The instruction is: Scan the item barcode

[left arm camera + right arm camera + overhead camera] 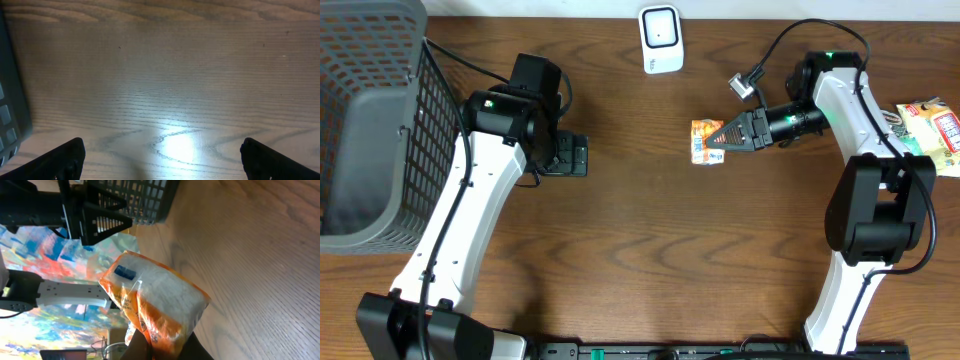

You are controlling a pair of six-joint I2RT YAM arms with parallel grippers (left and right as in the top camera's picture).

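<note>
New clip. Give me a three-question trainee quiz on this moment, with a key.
1. True or false: the right gripper is shut on the orange snack packet.
2. Multiple choice: the white scanner stands A) inside the grey basket; B) near the table edge farthest from the arm bases; C) between the right gripper's fingers.
3. Fill in the missing word: the left gripper hangs over bare wood with its jaws ___.

Key: 1 true; 2 B; 3 open.
</note>
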